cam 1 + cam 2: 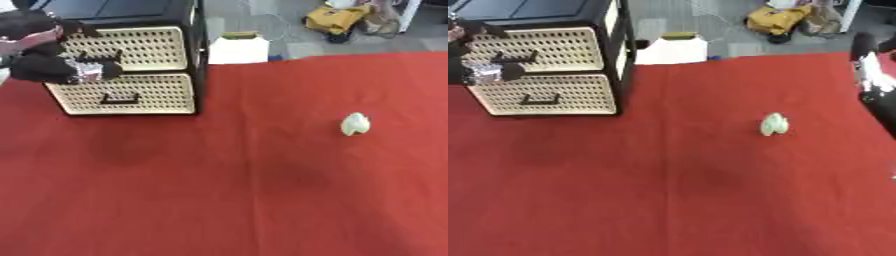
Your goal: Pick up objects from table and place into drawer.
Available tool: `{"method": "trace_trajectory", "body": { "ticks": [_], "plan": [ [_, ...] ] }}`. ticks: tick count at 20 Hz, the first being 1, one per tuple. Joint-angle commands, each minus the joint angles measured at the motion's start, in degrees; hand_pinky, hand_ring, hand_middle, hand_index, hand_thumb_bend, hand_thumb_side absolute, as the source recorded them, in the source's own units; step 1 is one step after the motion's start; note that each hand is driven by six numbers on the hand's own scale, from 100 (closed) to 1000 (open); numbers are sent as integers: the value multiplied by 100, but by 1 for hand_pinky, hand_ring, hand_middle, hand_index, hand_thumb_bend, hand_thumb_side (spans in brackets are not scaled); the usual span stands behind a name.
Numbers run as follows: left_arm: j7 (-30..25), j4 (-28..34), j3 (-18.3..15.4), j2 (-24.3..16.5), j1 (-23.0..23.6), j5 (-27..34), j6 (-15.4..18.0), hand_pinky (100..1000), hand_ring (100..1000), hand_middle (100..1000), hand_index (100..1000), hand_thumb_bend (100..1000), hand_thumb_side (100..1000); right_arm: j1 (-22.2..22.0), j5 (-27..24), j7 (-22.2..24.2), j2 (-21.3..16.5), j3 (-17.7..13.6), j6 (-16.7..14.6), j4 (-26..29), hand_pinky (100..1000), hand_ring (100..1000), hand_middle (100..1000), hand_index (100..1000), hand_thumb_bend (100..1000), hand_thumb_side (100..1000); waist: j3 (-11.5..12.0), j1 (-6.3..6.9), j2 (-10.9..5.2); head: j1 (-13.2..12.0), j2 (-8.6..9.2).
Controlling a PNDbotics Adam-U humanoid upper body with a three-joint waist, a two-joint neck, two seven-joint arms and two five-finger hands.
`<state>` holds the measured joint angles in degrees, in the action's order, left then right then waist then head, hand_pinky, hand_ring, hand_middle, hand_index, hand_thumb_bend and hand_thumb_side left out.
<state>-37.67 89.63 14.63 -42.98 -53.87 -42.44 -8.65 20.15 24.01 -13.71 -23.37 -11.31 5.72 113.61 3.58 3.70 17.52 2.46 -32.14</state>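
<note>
A black cabinet (198, 55) stands at the table's far left with two cream perforated drawers, both pushed in. My left hand (48, 65), black with a silver part, is right in front of the top drawer (144, 47), at its dark handle (98, 56). Whether it holds the handle is unclear. The bottom drawer (149, 92) has its own black handle. A small pale green object (354, 124) lies alone on the red cloth, right of centre. My right hand (871, 75) shows only at the right edge of the right eye view, well away from the green object.
The red tablecloth (219, 190) covers the whole table. Beyond the far edge are a white box (238, 49) and a yellow bag (337, 20) on the floor.
</note>
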Motion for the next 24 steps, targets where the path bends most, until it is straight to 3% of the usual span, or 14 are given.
{"method": "trace_trajectory", "body": {
  "ticks": [1,12,24],
  "plan": [
    [79,-26,-102,-177,-106,-38,-95,100,100,100,943,589,1000,60,-20,-2,-77,-51,2,98,708,821,545,812,349,703,-9,-22,-119,-8,56],
    [217,-607,37,55,-233,-288,-20,100,100,100,989,608,1000,89,-23,2,-80,-51,-13,98,710,822,546,812,352,704,-91,-20,-54,-59,113],
    [306,-879,99,186,-285,-538,42,100,100,100,971,610,1000,98,-34,6,-69,-56,-25,98,711,823,545,812,352,704,-149,6,-10,-77,148]
  ]
}}
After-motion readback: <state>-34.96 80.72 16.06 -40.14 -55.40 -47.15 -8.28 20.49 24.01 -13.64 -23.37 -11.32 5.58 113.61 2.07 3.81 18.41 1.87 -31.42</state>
